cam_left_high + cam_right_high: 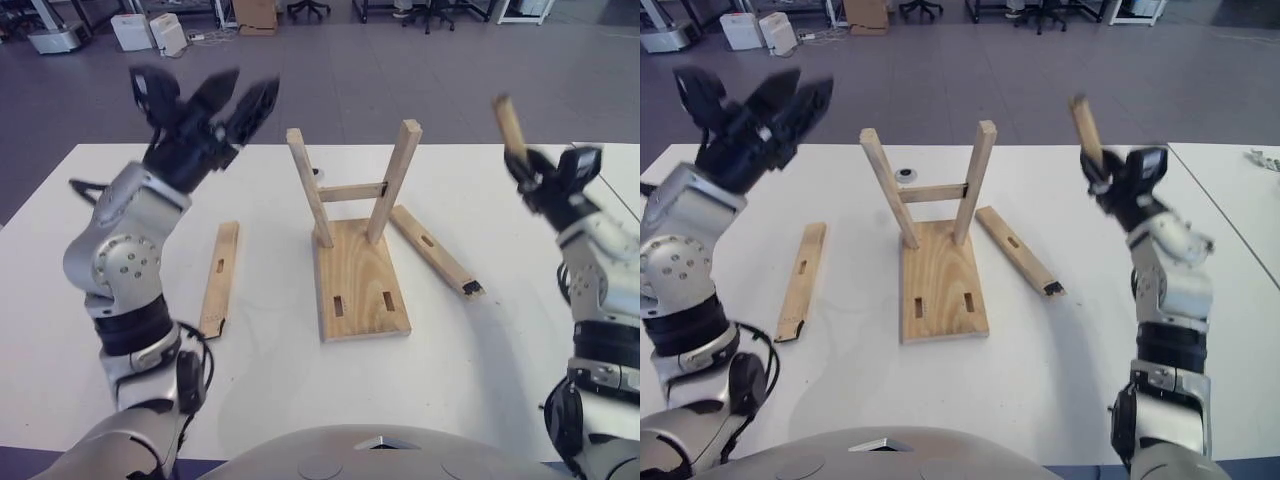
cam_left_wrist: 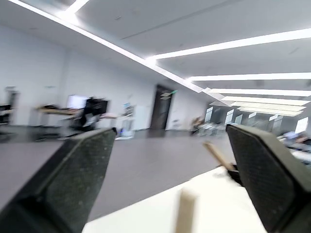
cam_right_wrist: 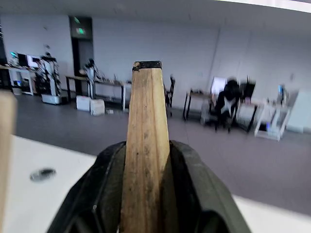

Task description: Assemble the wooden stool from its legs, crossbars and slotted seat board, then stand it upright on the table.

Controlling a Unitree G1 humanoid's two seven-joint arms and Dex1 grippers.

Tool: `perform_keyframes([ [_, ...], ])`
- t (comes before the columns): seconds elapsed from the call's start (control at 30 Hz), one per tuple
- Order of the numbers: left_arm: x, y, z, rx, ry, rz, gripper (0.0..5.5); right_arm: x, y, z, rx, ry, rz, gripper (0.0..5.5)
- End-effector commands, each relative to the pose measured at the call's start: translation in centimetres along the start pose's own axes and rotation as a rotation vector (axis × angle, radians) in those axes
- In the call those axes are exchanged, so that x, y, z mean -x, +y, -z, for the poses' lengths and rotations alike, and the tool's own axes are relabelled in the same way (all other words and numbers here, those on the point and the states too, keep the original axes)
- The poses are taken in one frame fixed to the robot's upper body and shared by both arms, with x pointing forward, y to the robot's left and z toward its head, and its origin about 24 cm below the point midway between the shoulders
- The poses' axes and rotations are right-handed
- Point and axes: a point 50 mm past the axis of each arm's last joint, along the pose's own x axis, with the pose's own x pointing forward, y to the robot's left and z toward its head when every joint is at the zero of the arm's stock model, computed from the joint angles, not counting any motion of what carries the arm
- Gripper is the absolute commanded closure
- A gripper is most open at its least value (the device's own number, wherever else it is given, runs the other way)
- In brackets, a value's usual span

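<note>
The right fingers [image 3: 99, 194] clench a wooden bar [image 3: 146, 145] upright, high above the counter [image 1: 480, 370]. The left fingers [image 2: 73, 179] are spread, grasping nothing. Between both pairs, lower down, the seat board [image 1: 362, 290] lies flat, carrying two upright legs [image 1: 398, 180] joined by a crossbar [image 1: 352, 192]. A loose leg [image 1: 220, 272] lies beneath the left fingers, and another leg [image 1: 432, 250] lies toward the right fingers.

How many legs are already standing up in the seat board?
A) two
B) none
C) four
A: a left leg and a right leg stand up out of the seat board, joined by a crossbar. One loose leg and another loose leg lie flat on the table.
</note>
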Motion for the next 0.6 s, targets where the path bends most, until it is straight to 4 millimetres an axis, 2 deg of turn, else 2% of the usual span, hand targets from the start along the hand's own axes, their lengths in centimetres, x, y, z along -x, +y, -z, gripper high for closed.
perform_keyframes([
  [0.03, -3.3, -2.6, -1.2, 0.152, -0.039, 0.118, 1.34, -3.1, 6.0, -6.6, 0.193, -0.241, -0.263, 4.19],
  [0.1, -4.6, -3.2, -1.0, 0.233, -0.050, 0.129, 1.55, -4.0, 9.2, -8.4, 0.201, -0.346, -0.334, 4.19],
  [0.2, -5.6, -3.6, -0.1, 0.329, -0.062, 0.094, 2.12, -4.7, 11.1, -8.7, 0.197, -0.381, -0.365, 4.19],
  [0.4, -5.7, -3.8, 0.1, 0.359, -0.079, 0.067, 3.23, -4.8, 12.3, -7.5, 0.226, -0.353, -0.386, 4.19],
  [0.6, -5.7, -3.1, -0.1, 0.347, -0.113, 0.018, 4.31, -4.8, 12.6, -7.5, 0.218, -0.355, -0.377, 4.19],
])
